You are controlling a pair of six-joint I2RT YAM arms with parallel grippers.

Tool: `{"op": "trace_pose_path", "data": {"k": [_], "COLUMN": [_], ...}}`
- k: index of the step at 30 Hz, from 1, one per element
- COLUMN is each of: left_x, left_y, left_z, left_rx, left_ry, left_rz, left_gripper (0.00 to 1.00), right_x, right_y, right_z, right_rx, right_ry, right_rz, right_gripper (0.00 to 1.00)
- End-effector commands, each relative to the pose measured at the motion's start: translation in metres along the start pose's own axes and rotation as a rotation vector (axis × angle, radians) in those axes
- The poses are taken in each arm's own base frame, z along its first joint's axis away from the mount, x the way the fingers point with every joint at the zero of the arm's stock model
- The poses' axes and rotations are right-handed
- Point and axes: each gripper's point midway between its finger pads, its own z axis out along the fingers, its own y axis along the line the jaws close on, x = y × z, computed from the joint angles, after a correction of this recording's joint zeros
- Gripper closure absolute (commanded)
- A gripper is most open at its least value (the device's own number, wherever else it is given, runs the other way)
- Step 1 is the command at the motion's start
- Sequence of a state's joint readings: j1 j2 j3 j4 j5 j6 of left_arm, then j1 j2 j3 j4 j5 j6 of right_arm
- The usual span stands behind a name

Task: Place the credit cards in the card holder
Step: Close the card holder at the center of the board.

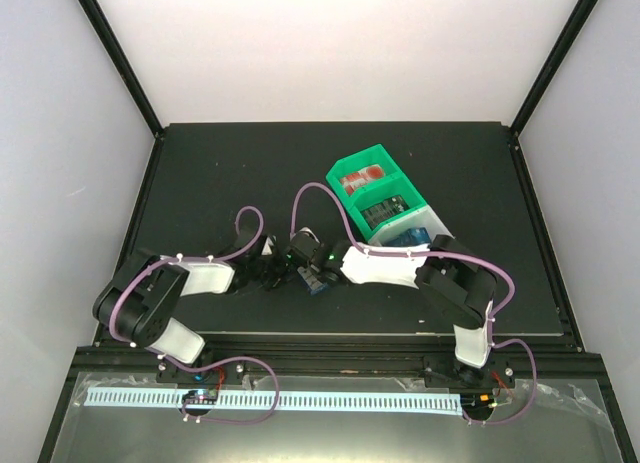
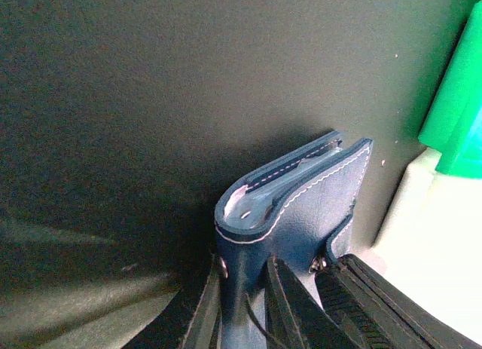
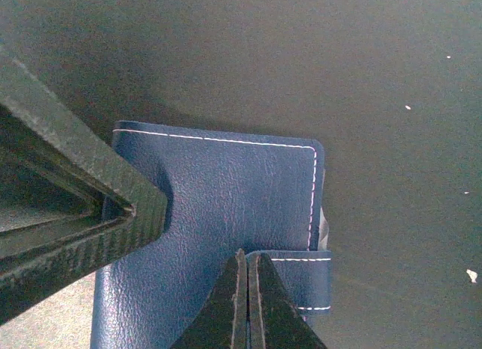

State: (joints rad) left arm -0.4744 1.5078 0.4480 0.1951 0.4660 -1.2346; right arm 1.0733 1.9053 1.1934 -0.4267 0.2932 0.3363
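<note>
Lab robot cell: white panel walls (image 1: 60, 133), black-framed table (image 1: 300, 163).

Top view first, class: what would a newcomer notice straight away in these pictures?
A bright green bin stands out right of the dark table's centre, a white bin beside it. At front centre the left tool grips a blue wallet, the right tool closed at its tab.

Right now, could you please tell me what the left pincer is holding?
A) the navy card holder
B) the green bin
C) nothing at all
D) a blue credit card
A: in the left wrist view the left pincer is clamped on the folded navy card holder, whose white-stitched edge sticks out beyond it.
</note>
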Motion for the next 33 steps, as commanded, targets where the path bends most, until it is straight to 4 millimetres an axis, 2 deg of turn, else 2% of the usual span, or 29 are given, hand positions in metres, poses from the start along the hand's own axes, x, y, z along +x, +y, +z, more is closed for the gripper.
{"op": "trace_pose_path", "data": {"k": [1, 7, 12, 18, 23, 25, 27, 30, 33], "left_x": [0.006, 0.011, 0.012, 0.011, 0.012, 0.012, 0.011, 0.007, 0.001], "left_y": [-0.007, 0.0, 0.001, 0.001, 0.0, -0.001, -0.003, -0.003, -0.01], "left_z": [0.008, 0.012, 0.013, 0.016, 0.017, 0.016, 0.014, 0.009, 0.0], "left_rx": [0.052, 0.062, 0.06, 0.064, 0.071, 0.075, 0.075, 0.038, 0.007], "left_ry": [0.077, 0.124, 0.133, 0.143, 0.153, 0.152, 0.145, 0.117, 0.078], "left_rz": [0.026, 0.019, 0.025, 0.015, 0.013, 0.023, 0.04, 0.085, 0.147], "left_gripper": [0.83, 0.83, 0.83, 0.83, 0.83, 0.82, 0.79, 0.71, 0.64], "right_x": [0.096, 0.118, 0.136, 0.147, 0.161, 0.156, 0.137, 0.093, 0.045], "right_y": [0.032, 0.029, 0.039, 0.05, 0.051, 0.047, 0.041, 0.024, 0.002], "right_z": [0.03, 0.038, 0.044, 0.046, 0.048, 0.042, 0.032, 0.012, -0.013], "right_rx": [-0.094, -0.069, -0.121, -0.17, -0.172, -0.158, -0.136, -0.112, -0.088], "right_ry": [0.277, 0.327, 0.383, 0.42, 0.462, 0.448, 0.403, 0.29, 0.161], "right_rz": [-0.077, -0.1, -0.087, -0.054, -0.021, 0.001, 0.031, 0.113, 0.197], "right_gripper": [0.99, 0.99, 0.99, 0.99, 0.99, 0.99, 0.9, 0.73, 0.64]}}
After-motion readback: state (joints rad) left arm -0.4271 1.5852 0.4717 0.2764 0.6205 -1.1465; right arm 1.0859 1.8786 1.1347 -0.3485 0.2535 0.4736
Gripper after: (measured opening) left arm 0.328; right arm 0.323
